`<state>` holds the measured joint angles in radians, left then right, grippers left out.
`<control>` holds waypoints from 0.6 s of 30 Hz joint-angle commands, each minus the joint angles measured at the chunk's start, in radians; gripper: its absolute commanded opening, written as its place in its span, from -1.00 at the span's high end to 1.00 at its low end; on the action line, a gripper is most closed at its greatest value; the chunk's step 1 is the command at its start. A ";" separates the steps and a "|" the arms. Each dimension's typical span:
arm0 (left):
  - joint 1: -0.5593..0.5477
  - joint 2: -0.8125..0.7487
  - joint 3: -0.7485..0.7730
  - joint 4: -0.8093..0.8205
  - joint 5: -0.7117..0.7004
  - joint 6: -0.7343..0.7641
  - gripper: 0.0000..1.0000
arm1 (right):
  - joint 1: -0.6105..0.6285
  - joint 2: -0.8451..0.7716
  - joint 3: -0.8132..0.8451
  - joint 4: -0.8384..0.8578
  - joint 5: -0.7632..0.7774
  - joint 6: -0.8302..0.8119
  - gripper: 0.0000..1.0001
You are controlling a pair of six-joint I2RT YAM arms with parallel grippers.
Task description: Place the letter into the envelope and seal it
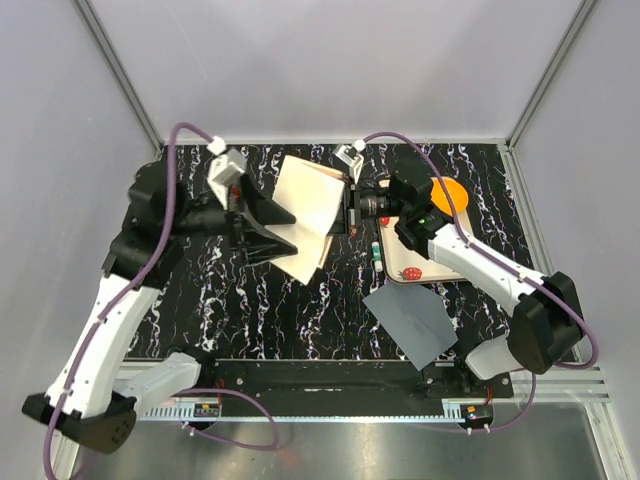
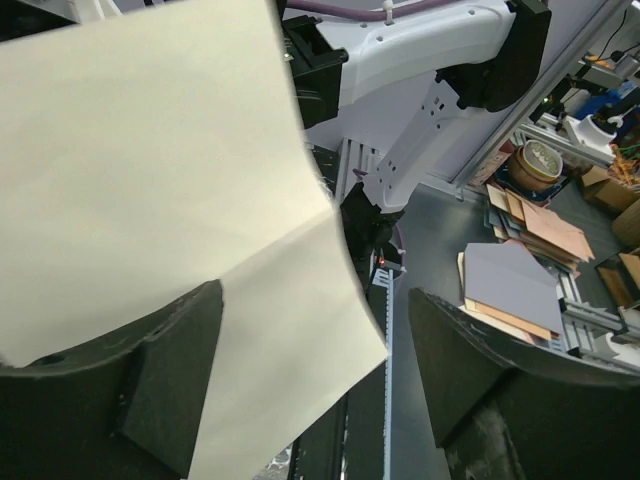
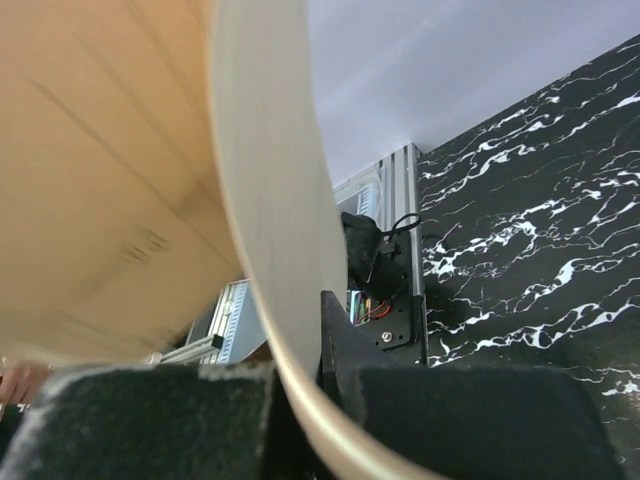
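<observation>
The tan-beige letter [image 1: 305,215] hangs creased in the air over the middle back of the table. My right gripper [image 1: 347,210] is shut on its right edge; in the right wrist view the sheet [image 3: 265,200] curves down between the closed pads [image 3: 300,425]. My left gripper [image 1: 262,228] is open at the sheet's left side; in the left wrist view the paper [image 2: 150,200] lies against the left finger [image 2: 150,385], apart from the right finger [image 2: 480,370]. The slate-grey envelope [image 1: 410,320] lies flat at the front right.
A cream strawberry-printed tray [image 1: 415,268] sits under the right arm, with an orange disc [image 1: 449,195] on its back right corner and a small white stick [image 1: 377,252] at its left. A stack of grey and tan sheets [image 2: 510,285] lies beyond the front rail.
</observation>
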<state>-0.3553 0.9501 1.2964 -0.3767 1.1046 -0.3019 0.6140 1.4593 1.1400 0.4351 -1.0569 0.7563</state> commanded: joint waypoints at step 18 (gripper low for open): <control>0.427 -0.172 -0.210 -0.033 0.158 0.126 -0.88 | 0.084 -0.135 -0.023 -0.013 -0.043 -0.029 1.00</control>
<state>0.0723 0.7605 1.1400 -0.5163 1.2129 -0.1635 0.6601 1.3857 1.1156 0.4175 -1.0779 0.7506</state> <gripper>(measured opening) 0.941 0.009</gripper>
